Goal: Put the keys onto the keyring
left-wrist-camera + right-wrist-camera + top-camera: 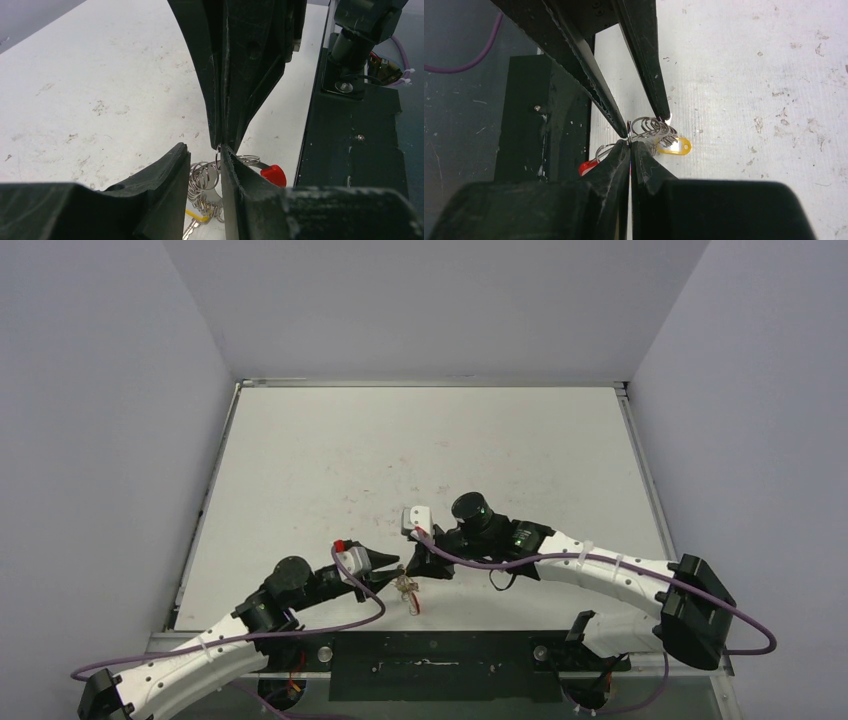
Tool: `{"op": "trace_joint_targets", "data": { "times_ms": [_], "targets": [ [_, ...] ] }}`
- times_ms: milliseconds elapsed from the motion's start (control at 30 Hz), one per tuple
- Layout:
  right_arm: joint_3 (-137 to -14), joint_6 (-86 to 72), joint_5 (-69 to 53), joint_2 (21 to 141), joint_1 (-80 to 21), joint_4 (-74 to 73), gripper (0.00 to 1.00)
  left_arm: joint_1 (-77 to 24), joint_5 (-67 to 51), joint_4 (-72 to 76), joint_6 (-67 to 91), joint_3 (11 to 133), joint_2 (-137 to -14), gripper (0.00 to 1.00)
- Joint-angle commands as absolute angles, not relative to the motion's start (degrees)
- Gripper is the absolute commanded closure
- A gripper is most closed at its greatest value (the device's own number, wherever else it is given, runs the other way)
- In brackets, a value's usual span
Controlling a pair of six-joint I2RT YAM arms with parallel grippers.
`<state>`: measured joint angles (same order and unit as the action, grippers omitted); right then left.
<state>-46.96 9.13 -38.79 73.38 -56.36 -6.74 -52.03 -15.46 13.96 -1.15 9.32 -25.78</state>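
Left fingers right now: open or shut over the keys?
Open. In the left wrist view the left gripper shows a clear gap between its fingers, and the keys lie visible through it.

No writing, number, brand or sign can be read in any view. Besides a red tag, the one label-like thing is the yellow tag lying on the desk just beside the keyring. Its pale window is too small to tell whether anything is written on it.
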Motion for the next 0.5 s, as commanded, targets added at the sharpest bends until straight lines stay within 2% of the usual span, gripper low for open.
{"op": "trace_joint_targets", "data": {
  "times_ms": [0,467],
  "targets": [
    [-45.46,7.86,-38.86,70.47,-56.87,2.96,1.0,-52.16,-16.43,16.5,-1.25,10.7,-23.98,0.74],
    [-44.03,6.68,-38.23,69.44,-56.78,5.36,1.0,-52.12,-17.01,15.67,-1.26,10.4,-24.44,0.73]
  ]
}}
